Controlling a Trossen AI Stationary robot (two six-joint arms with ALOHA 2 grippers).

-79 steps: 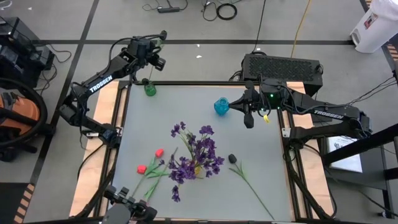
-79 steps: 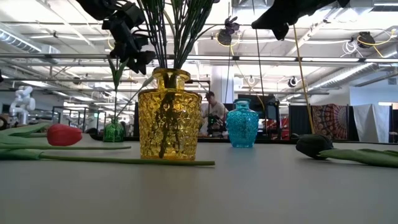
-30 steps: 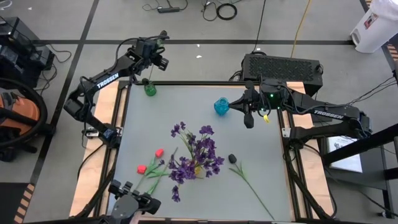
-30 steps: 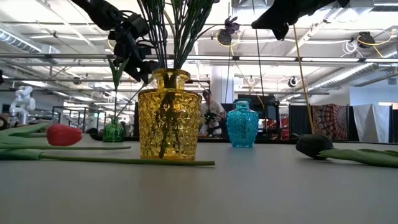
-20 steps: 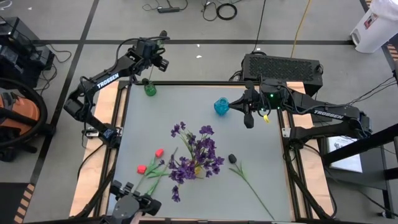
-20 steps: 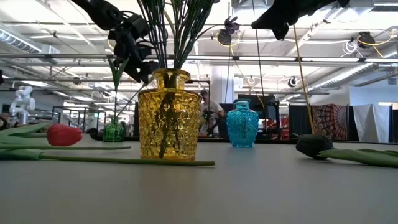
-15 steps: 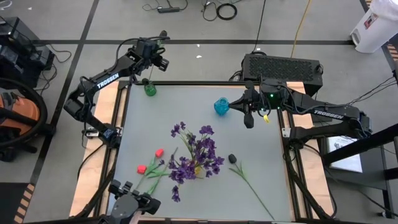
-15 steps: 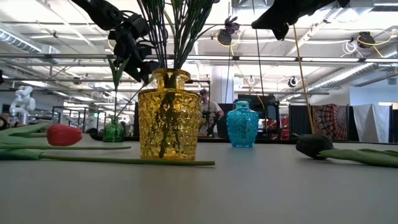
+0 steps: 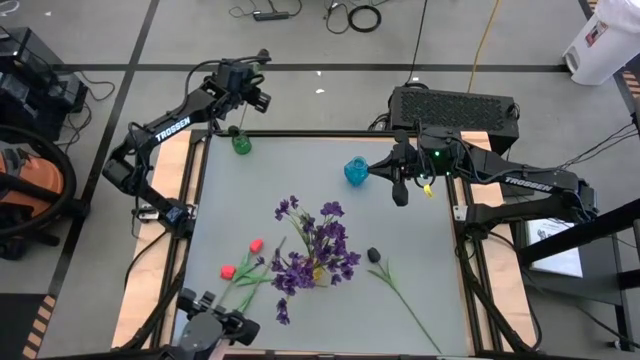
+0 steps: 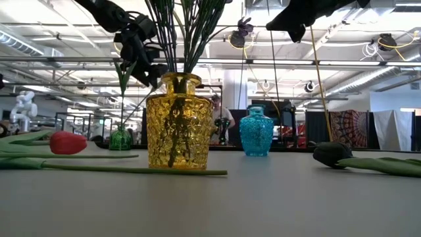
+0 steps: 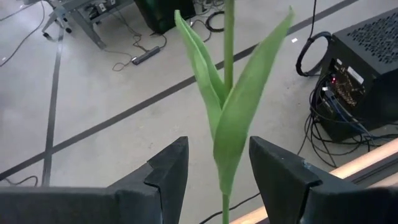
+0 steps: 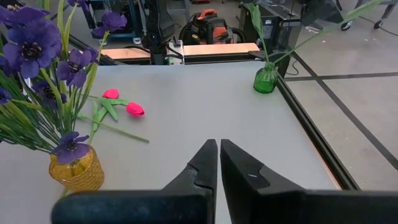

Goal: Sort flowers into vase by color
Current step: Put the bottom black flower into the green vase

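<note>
Seen from the high view, the left hand (image 9: 250, 97) hangs above the small green vase (image 9: 240, 143) at the desk's (image 9: 420, 280) far left corner; a thin stem runs between them. The right hand (image 9: 399, 190) waits well above the height of the blue vase (image 9: 355, 171). Purple sprays (image 9: 315, 250) fill mid-desk and hide the vase holding them. Two red tulips (image 9: 240, 258) lie near the left edge, and a black-headed bloom (image 9: 373, 255) lies to the right with its stem running toward the near edge.

Low view: the yellow vase (image 10: 177, 122) holds green stems whose heads are cut off by the frame. The left hand (image 10: 141, 49) shows dark behind those stems, partly masked, over the green vase (image 10: 120, 139). One red tulip (image 10: 68, 142) and the black bloom (image 10: 332, 153) lie on the desk; the blue vase (image 10: 256, 131) stands behind. A person (image 10: 220, 125) is dimly visible in the room beyond.

Left wrist view: fingers (image 11: 168, 171) are spread, unclenched, with a green stem and leaves (image 11: 230, 118) standing between them, touching neither; its flower head is out of frame.

Right wrist view: fingers (image 12: 205, 165) are pressed together on nothing. The yellow vase (image 12: 78, 171) with purple sprays (image 12: 37, 56), the tulips (image 12: 124, 102) and the green vase (image 12: 265, 79) are visible.
</note>
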